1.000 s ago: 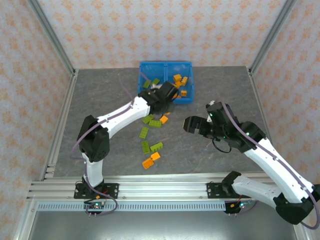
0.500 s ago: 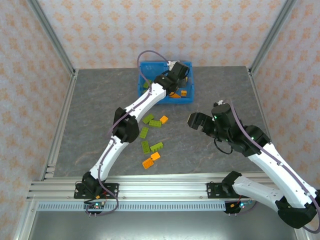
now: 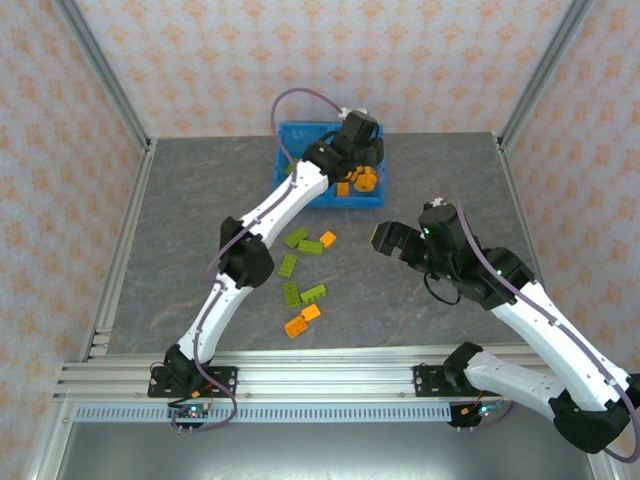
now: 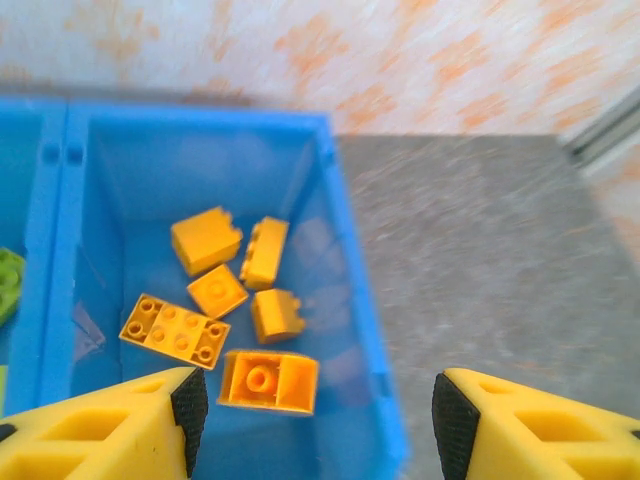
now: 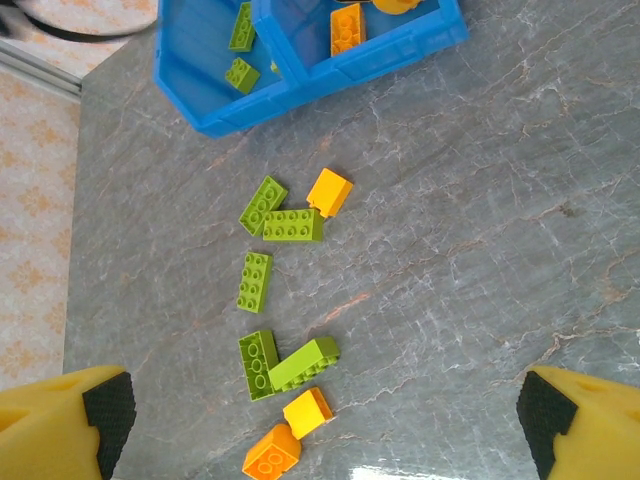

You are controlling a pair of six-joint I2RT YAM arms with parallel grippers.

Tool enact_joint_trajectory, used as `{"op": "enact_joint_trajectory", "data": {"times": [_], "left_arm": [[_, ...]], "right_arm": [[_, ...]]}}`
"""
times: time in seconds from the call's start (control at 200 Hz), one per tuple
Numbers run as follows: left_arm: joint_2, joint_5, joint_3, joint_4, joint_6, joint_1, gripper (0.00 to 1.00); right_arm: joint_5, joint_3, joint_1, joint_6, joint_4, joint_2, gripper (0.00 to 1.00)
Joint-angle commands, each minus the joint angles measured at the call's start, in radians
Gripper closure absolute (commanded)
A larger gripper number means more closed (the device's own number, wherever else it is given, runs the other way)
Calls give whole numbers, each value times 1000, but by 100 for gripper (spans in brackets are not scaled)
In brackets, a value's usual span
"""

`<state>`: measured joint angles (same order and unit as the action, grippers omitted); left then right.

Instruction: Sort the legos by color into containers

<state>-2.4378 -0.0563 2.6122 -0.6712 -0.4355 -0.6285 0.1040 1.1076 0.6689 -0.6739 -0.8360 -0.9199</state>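
Note:
My left gripper (image 3: 362,152) hangs over the right compartment of the blue bin (image 3: 298,140), jaws open (image 4: 320,425) and nothing between them. Below it several orange legos (image 4: 205,240) lie in that compartment, one upside down (image 4: 268,381). Green legos (image 5: 241,27) sit in the left compartment. On the table, loose green legos (image 3: 310,246) and orange legos (image 3: 311,312) lie in a scattered line in front of the bin. My right gripper (image 3: 385,240) hovers open to their right. From the right wrist its jaws (image 5: 327,415) stand wide above a green pair (image 5: 303,364) and two orange bricks (image 5: 307,413).
The bin's right wall (image 4: 345,230) borders bare grey tabletop (image 4: 480,260). Metal frame rails (image 3: 120,240) and patterned walls close in the table. Open grey surface (image 5: 480,250) lies right of the loose bricks.
My left arm swung from the bin's front edge to over the right compartment and its jaws opened, letting go. The right gripper barely shifted.

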Motion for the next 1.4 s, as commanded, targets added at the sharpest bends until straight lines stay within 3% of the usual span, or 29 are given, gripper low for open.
{"op": "enact_joint_trajectory", "data": {"times": [0.0, 0.225, 0.39, 0.561, 0.681, 0.866, 1.216, 1.391], "left_arm": [[275, 24, -75, -38, 85, -19, 36], [900, 182, -806, 178, 404, -28, 31], [1288, 294, -1223, 150, 738, -31, 1], [1581, 378, -1524, 2, 985, -35, 0], [1768, 417, -1705, -25, 1040, -37, 0], [1953, 409, -1864, 33, 987, -36, 0], [1995, 419, -1896, -3, 1049, -36, 0], [1999, 424, -1908, 22, 1046, -35, 0]], "right_arm": [[-25, -3, 3, -15, 20, -14, 1], [-53, 66, 5, -51, -40, -195, 3], [-50, 220, 5, -152, -83, -502, 4], [-4, 401, 9, -165, -80, -806, 6], [8, 508, 11, -183, -72, -974, 7], [6, 631, 15, -216, -86, -1177, 12], [-66, 795, 41, -213, -148, -1382, 30], [-67, 744, 53, -237, -137, -1391, 57]]}}
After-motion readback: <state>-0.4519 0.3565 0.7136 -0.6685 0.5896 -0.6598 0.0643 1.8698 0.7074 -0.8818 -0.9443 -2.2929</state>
